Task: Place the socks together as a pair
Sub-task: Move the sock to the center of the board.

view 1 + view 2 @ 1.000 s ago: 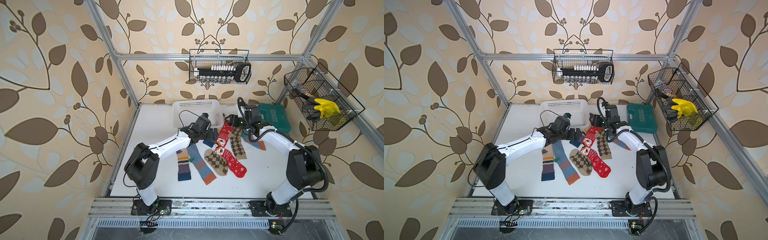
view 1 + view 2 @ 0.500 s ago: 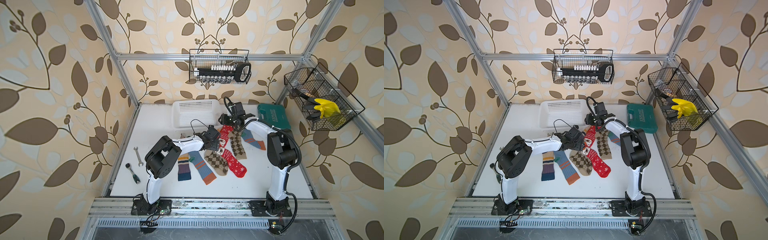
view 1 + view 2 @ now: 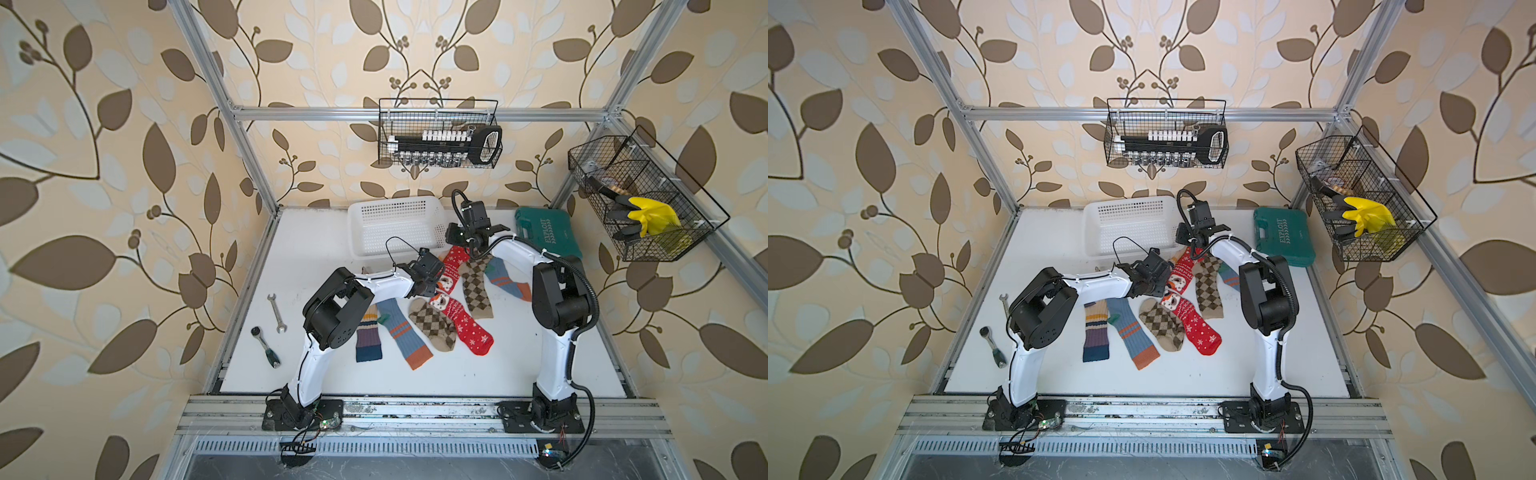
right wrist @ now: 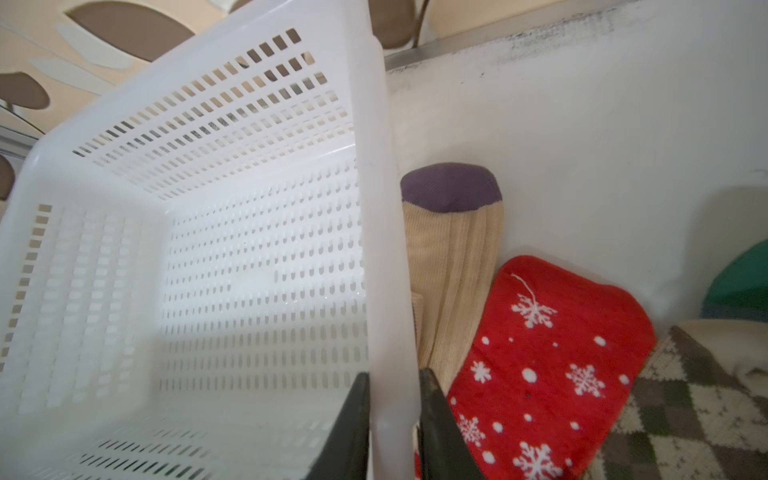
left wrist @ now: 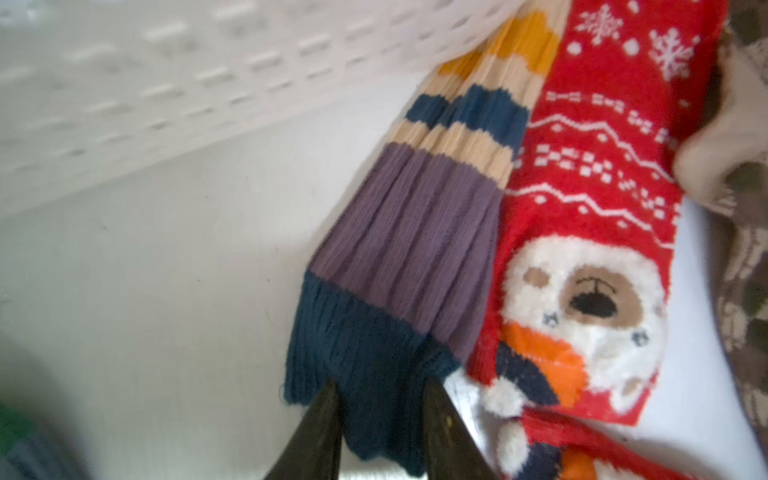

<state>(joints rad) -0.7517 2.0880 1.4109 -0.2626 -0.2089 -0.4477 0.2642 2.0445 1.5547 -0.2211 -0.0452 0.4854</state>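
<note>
basket (image 4: 257, 232): white, crowds the striped sock's foot.
striped sock (image 5: 407, 232): wedged between basket wall and red sock (image 5: 602, 145); mate (image 3: 368, 334) well apart.
right gripper (image 4: 392, 376): clamped on basket wall, probably to shift it.
left gripper (image 5: 378, 386): pinches navy cuff to pull.

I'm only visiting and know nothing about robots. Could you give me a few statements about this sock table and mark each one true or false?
1. The left gripper pinches the navy cuff of a cream striped sock. True.
2. The right gripper holds a red snowflake sock. False: its fingers clamp the wall of the white basket.
3. The yellow rubber glove lies on the table. False: it sits in a wire basket hung on the side wall.
4. A spanner and a ratchet lie on the table. True.
</note>
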